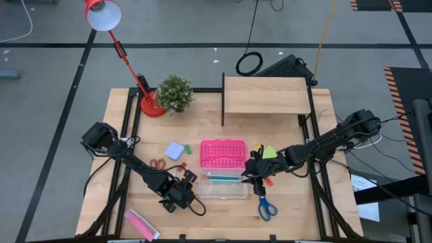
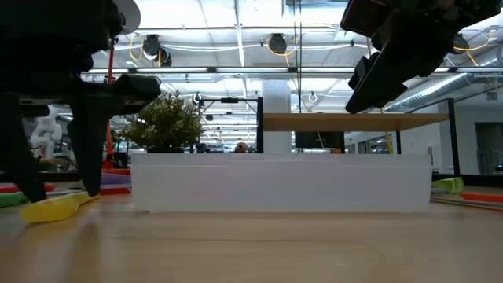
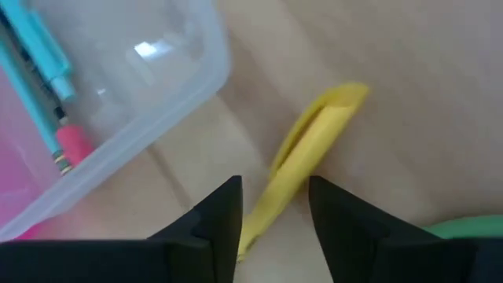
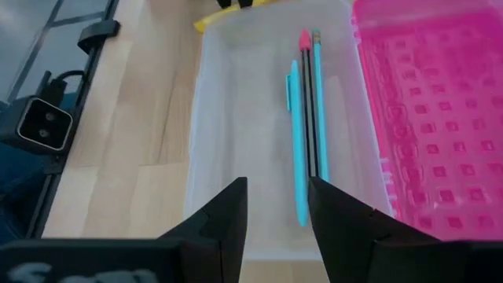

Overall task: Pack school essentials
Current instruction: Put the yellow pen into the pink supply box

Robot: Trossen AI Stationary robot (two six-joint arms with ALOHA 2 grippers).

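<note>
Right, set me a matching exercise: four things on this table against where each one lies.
Things:
1. teal pen
2. blue-handled scissors
3. pink packet
4. potted plant

Places:
A. beside the base of the red lamp
B. inside the clear box
C. on the table, right of the clear box
D. near the table's left corner, far from the lamp

Pairs: 1-B, 2-C, 3-D, 4-A

Two matte-black jointed arms w/ black cables along the links; left gripper (image 3: 273,228) & right gripper (image 4: 277,224): flat, angular black fingers.
</note>
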